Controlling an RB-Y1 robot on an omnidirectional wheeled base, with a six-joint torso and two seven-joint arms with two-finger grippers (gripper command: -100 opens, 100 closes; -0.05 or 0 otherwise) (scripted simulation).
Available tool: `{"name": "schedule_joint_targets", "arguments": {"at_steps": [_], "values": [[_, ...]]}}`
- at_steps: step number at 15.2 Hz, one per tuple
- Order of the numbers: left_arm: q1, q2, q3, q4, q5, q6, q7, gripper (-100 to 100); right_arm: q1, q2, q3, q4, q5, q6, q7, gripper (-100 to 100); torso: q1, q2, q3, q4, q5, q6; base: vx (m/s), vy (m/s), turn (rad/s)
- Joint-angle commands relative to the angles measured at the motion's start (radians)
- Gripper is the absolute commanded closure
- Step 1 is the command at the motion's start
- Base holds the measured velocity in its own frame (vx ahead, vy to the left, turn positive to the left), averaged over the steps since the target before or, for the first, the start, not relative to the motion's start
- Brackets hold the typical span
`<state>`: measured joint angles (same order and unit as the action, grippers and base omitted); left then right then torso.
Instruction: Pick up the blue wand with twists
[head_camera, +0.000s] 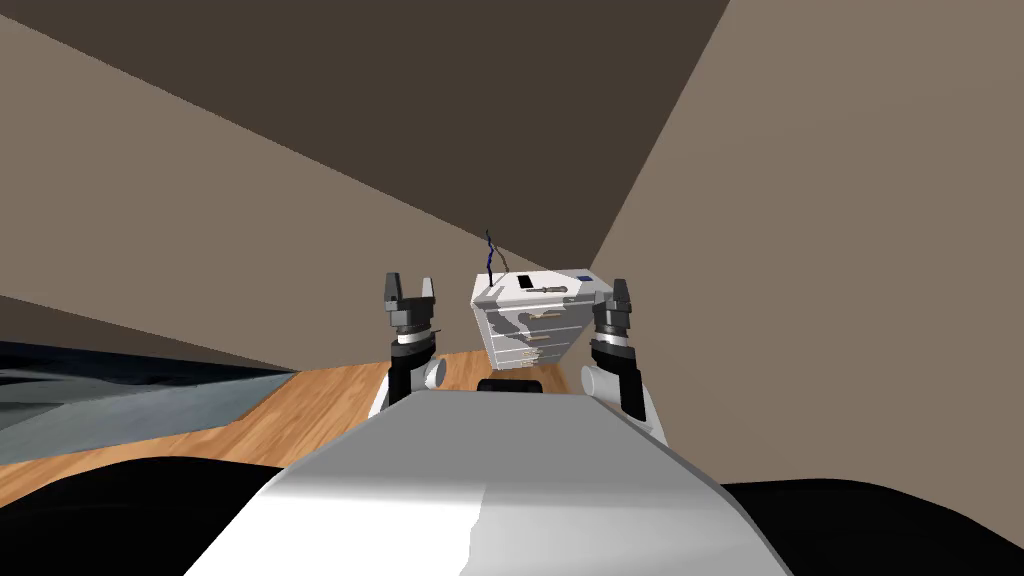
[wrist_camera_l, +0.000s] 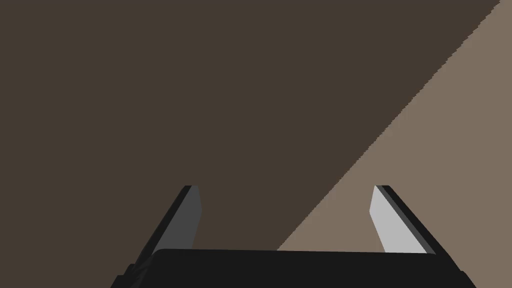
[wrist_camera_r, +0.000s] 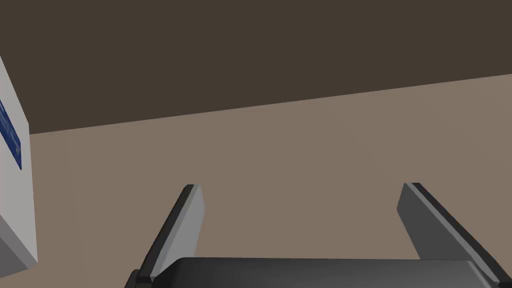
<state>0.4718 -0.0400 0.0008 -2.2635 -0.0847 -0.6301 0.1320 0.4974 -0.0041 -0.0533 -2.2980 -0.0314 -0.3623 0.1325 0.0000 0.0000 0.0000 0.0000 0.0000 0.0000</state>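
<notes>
left gripper (head_camera: 410, 286), right gripper (head_camera: 621, 293) spread, drawer unit (head_camera: 525, 335) between, blue wand (head_camera: 489, 255) atop

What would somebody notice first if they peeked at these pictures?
The white chest of drawers catches the eye first, straight ahead on the wooden floor where two brown walls meet. A thin blue wand with twists sticks up from near the left edge of its top. My left hand and right hand are held up on either side of the chest, fingers open.
</notes>
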Motion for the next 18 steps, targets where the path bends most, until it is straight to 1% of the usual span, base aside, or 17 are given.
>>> {"name": "schedule_joint_targets", "arguments": {"at_steps": [1, 2, 3, 4, 5, 7, 8, 10, 11, 12, 13, 14, 15, 16, 17, 18], "values": [[-0.012, 0.045, 0.004, 0.011, 0.012, -0.006, -0.009, -100, 0.000, 0.000, 0.000, 0.000, 0.000, 0.000, 0.000, 0, 0.000, 0.000, 0.000, 0.000, 0.000, 0.000, -0.005, -0.005, -0.028], [-0.012, 0.045, 0.004, 0.011, 0.012, -0.006, -0.009, -100, 0.000, 0.000, 0.000, 0.000, 0.000, 0.000, 0.000, 0, 0.000, 0.000, 0.000, 0.000, 0.000, 0.000, -0.009, -0.007, -0.041], [-0.025, 0.077, 0.008, 0.023, 0.023, -0.011, -0.019, -100, 0.000, 0.000, 0.000, 0.000, 0.000, 0.000, 0.000, 0, 0.000, 0.000, 0.000, 0.000, 0.000, 0.000, -0.013, -0.011, -0.064], [-0.041, 0.100, 0.014, 0.038, 0.039, -0.018, -0.031, -100, 0.000, 0.000, 0.000, 0.000, 0.000, 0.000, 0.000, 0, 0.000, 0.001, 0.000, 0.000, 0.000, 0.000, -0.019, -0.017, -0.106], [-0.041, 0.108, 0.014, 0.038, 0.039, -0.018, -0.031, -100, 0.000, 0.000, 0.000, 0.000, 0.000, 0.000, 0.000, 0, -0.001, 0.001, 0.000, 0.000, 0.000, 0.000, -0.022, -0.016, -0.068], [-0.086, 0.160, 0.028, 0.079, 0.080, -0.038, -0.064, -100, 0.000, 0.000, 0.000, 0.000, 0.000, 0.000, 0.000, 0, -0.001, 0.001, 0.001, 0.000, 0.000, 0.000, -0.026, -0.021, -0.094], [-0.086, 0.162, 0.028, 0.079, 0.080, -0.038, -0.064, -100, 0.000, 0.000, 0.000, 0.000, 0.000, 0.000, 0.000, 0, -0.001, 0.002, 0.001, 0.000, 0.000, 0.001, -0.030, -0.023, -0.100], [-0.140, 0.206, 0.046, 0.132, 0.133, -0.062, -0.106, -100, 0.000, 0.000, 0.000, 0.000, 0.000, 0.000, 0.000, 0, -0.001, 0.002, 0.001, 0.000, 0.000, 0.000, -0.034, -0.026, -0.143], [-0.143, 0.206, 0.046, 0.132, 0.133, -0.062, -0.106, -100, 0.000, 0.000, 0.000, 0.000, 0.000, 0.000, 0.000, 0, -0.001, 0.002, 0.001, 0.000, 0.000, 0.001, -0.039, -0.028, -0.136], [-0.176, 0.224, 0.057, 0.162, 0.164, -0.077, -0.130, -100, 0.000, 0.000, 0.000, 0.000, 0.000, 0.000, 0.000, 0, -0.002, 0.002, 0.001, 0.001, 0.000, 0.000, -0.037, -0.033, -0.110], [-0.199, 0.239, 0.068, 0.189, 0.187, -0.092, -0.157, -100, 0.000, 0.000, 0.000, 0.000, 0.000, 0.000, 0.000, 0, -0.002, 0.002, 0.001, 0.001, 0.000, 0.001, -0.050, -0.043, -0.170], [-0.212, 0.239, 0.068, 0.195, 0.197, -0.092, -0.157, -100, 0.000, 0.000, 0.000, 0.000, 0.000, 0.000, 0.000, 0, -0.002, 0.003, 0.002, 0.001, -0.001, 0.001, -0.045, -0.035, -0.131], [-0.241, 0.253, 0.080, 0.226, 0.227, -0.108, -0.185, -100, 0.000, 0.000, 0.000, 0.000, 0.000, 0.000, 0.000, 0, -0.002, 0.003, 0.002, 0.001, -0.001, 0.001, -0.037, -0.035, -0.168], [-0.250, 0.253, 0.080, 0.230, 0.232, -0.108, -0.185, -100, 0.000, 0.000, 0.000, 0.000, 0.000, 0.000, 0.000, 0, -0.002, 0.003, 0.001, 0.001, -0.001, 0.001, -0.034, -0.030, -0.131], [-0.285, 0.264, 0.093, 0.267, 0.265, -0.125, -0.214, -100, 0.000, 0.000, 0.000, 0.000, 0.000, 0.000, 0.000, 0, -0.002, 0.002, 0.001, 0.001, -0.001, 0.000, -0.037, -0.031, -0.120], [-0.291, 0.264, 0.093, 0.267, 0.269, -0.125, -0.214, -100, 0.000, 0.000, 0.000, 0.000, 0.000, 0.000, 0.000, 0, -0.002, 0.002, 0.001, 0.001, 0.000, 0.001, -0.036, -0.027, -0.118]]}}
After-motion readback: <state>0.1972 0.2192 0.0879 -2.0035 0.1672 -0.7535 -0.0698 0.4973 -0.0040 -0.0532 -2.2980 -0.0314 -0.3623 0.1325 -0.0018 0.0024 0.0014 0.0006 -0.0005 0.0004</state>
